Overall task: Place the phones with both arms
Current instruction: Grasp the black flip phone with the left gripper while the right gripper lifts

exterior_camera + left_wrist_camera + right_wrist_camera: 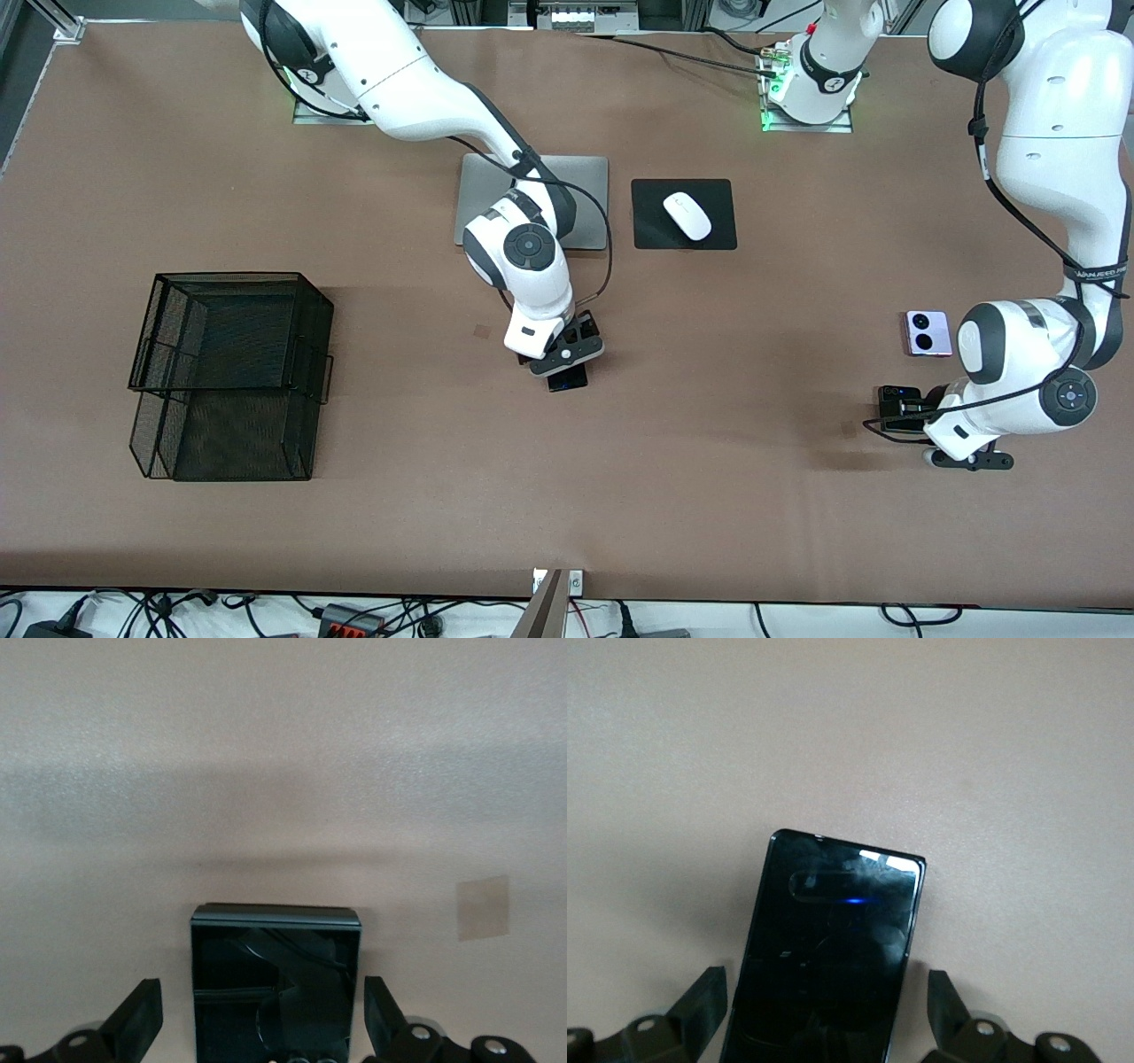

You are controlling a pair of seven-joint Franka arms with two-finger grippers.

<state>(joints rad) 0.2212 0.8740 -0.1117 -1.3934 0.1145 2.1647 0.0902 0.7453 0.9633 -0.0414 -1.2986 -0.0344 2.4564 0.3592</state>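
The long slim black phone [568, 380] lies flat on the brown table near its middle. My right gripper [567, 357] hangs low over it, open, with a finger on either side of the phone [828, 948] and apart from it. The small black flip phone [897, 404] lies toward the left arm's end of the table. My left gripper [905, 413] is low over it, open, and its fingers [133, 1023] straddle the phone [276, 979] without touching. The lilac-white flip phone [928, 333] with two black lenses lies beside the left arm, farther from the front camera than the black flip phone.
A black wire mesh basket [232, 372] stands toward the right arm's end of the table. A silver laptop [586, 202] lies closed under the right arm. A white mouse [687, 215] sits on a black pad [651, 226] beside the laptop.
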